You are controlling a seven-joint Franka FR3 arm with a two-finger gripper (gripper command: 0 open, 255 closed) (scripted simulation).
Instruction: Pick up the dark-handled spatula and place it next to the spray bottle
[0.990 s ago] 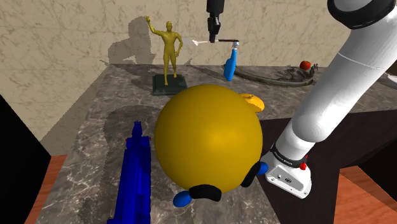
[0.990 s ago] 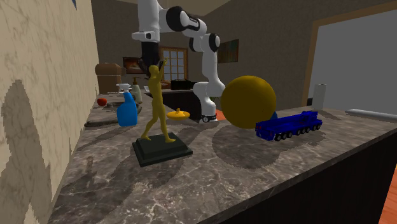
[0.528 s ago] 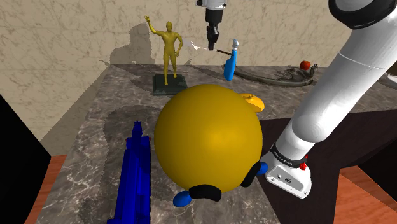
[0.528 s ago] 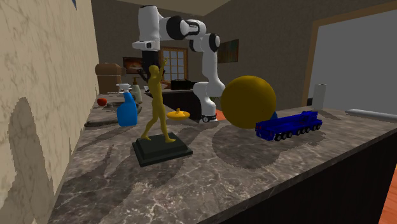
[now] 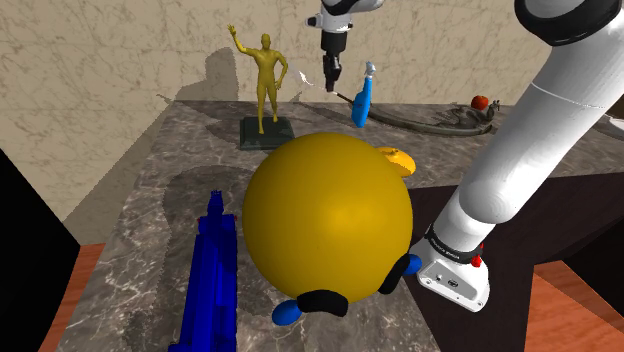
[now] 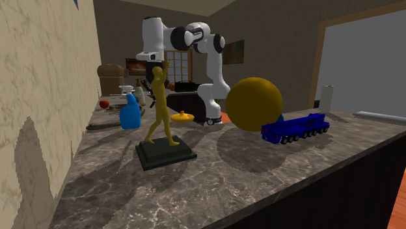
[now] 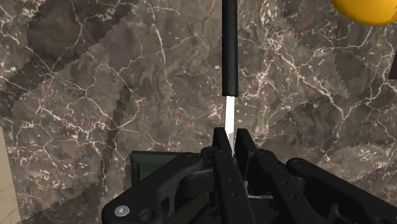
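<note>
One tool clamps the dark-handled spatula by its white neck, above the marble counter, near the blue spray bottle.

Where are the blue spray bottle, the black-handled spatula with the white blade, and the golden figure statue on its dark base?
blue spray bottle [image 6: 129, 117]: second exterior view, on its blue body.
black-handled spatula [image 7: 229, 51]: wrist view, on the black handle.
golden figure statue [image 5: 267, 68]: shoulder view, on the torso.
</note>
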